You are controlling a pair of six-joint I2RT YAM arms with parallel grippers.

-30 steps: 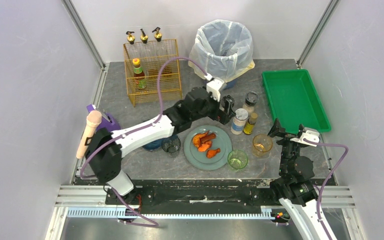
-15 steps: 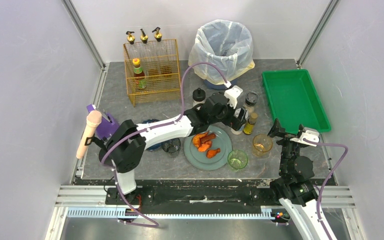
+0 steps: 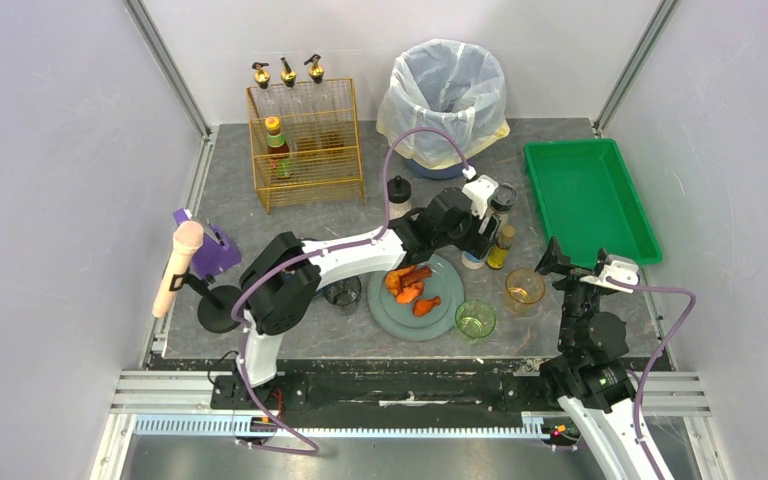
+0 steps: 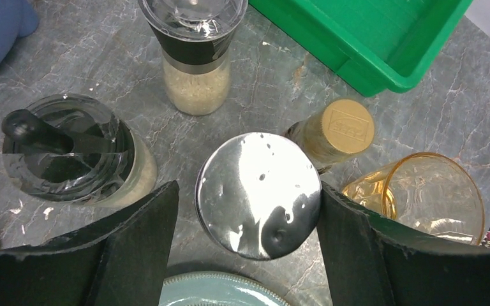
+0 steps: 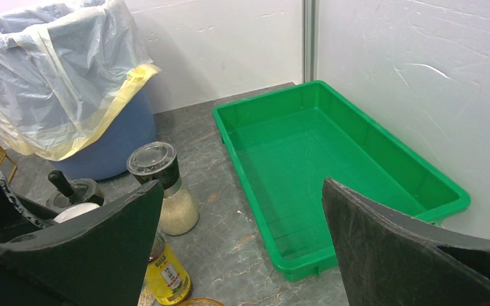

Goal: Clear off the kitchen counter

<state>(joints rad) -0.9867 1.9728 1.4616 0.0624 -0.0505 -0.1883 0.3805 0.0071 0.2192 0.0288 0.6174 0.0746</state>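
The counter (image 3: 230, 190) is the grey veined slab under everything, running from the arms' bases to the back wall. It is stiff, heavy and fixed, so I judge there is nowhere to grip it. Clearing it means lifting off what stands on it, 1 piece at a time.

The bin (image 3: 405, 115) at the back is lined with a pale bag, and its contents cannot be made out. The tray (image 3: 585, 200) on the right is empty. The rack (image 3: 305, 165) at the back left holds a sauce bottle (image 3: 277, 140). The plate (image 3: 400, 315) in the middle carries orange food (image 3: 412, 285).

The left gripper (image 4: 247, 197) hangs open over the shaker (image 4: 258, 172), 1 finger on each side of its shiny lid, not clamped. The shaker looks light but smooth and slippery, so the body under the lid is probably the surest hold. Close around it stand:
- a grinder (image 4: 194, 57) with pale grains
- a jar (image 4: 70, 150) with a black knob
- an oil bottle (image 4: 338, 127) with a gold cap
- an amber glass (image 4: 421, 197), seemingly empty and likely fragile

The right gripper (image 5: 242, 182) is spread wide and holds nothing, facing the tray.
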